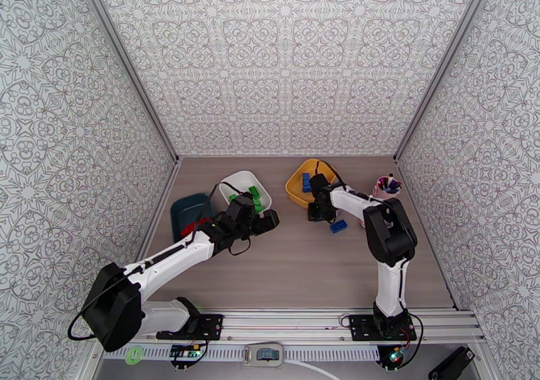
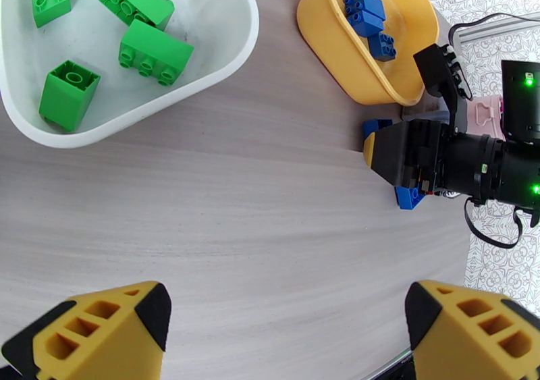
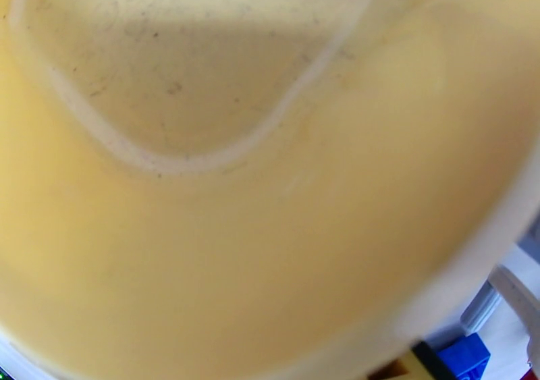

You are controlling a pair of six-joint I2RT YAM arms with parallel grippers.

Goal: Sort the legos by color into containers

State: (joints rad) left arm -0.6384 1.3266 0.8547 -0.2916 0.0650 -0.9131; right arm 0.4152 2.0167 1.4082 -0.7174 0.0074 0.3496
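Observation:
My left gripper [image 2: 287,310] hangs open and empty over bare table, just right of the white tray [image 1: 233,180] that holds several green legos [image 2: 154,52]. The dark teal tray [image 1: 183,210] holds red legos [image 1: 196,225]. The yellow tray [image 2: 337,50] contains blue legos [image 2: 364,7]. My right gripper [image 1: 316,211] sits low against the yellow tray's near wall [image 3: 236,239], which blocks most of the right wrist view. A blue lego [image 1: 339,225] lies on the table beside that gripper, and its corner [image 3: 467,358] shows in the right wrist view. The right fingers' spacing is hidden.
A pink cup of pens [image 1: 387,187] stands at the right, near the patterned side wall. Patterned walls close the table on three sides. Bare wood lies between the two arms and toward the near edge.

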